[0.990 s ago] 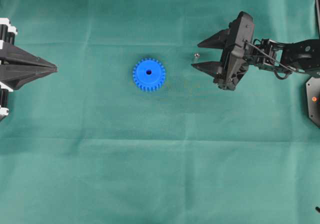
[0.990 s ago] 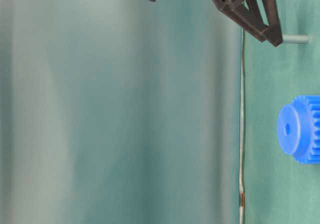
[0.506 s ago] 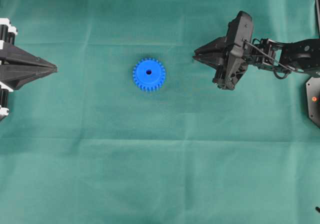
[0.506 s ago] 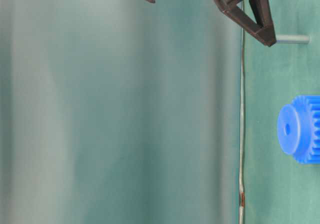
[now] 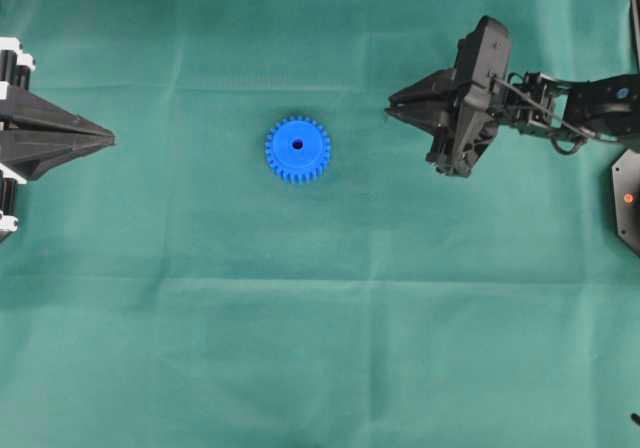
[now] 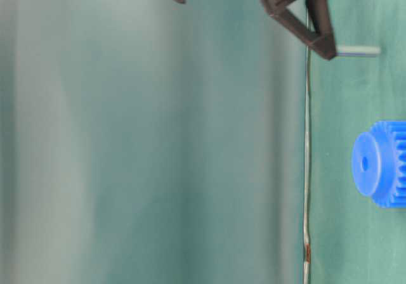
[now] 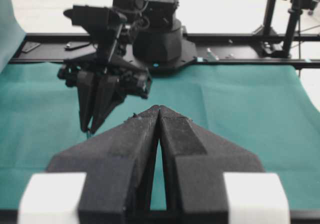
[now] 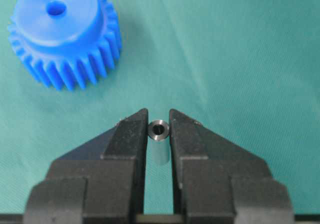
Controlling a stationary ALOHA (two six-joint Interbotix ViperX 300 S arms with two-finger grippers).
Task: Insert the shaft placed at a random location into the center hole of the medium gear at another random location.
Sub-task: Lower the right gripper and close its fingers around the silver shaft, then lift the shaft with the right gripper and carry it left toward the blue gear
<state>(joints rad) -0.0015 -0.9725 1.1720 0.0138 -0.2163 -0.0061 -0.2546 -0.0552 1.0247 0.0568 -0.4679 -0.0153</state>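
Note:
The medium gear (image 5: 297, 149), bright blue, lies flat mid-table with its center hole (image 5: 297, 144) facing up; it also shows in the table-level view (image 6: 377, 163) and the right wrist view (image 8: 62, 31). My right gripper (image 5: 392, 106) is to the right of the gear, shut on the shaft (image 8: 159, 130). This short silver pin is pinched between the fingertips, its shiny round end toward the camera. In the table-level view the shaft (image 6: 358, 51) sticks out past the fingertips, just off the cloth. My left gripper (image 5: 105, 138) rests at the left edge, shut and empty.
Green cloth (image 5: 320, 348) covers the whole table. A black base plate (image 5: 628, 198) sits at the right edge. In the left wrist view a black frame rail (image 7: 225, 61) runs behind the right arm's base.
The right gripper was open around the standing shaft a second ago. It has closed on the shaft and raised it slightly off the cloth. The gear and left arm have not moved.

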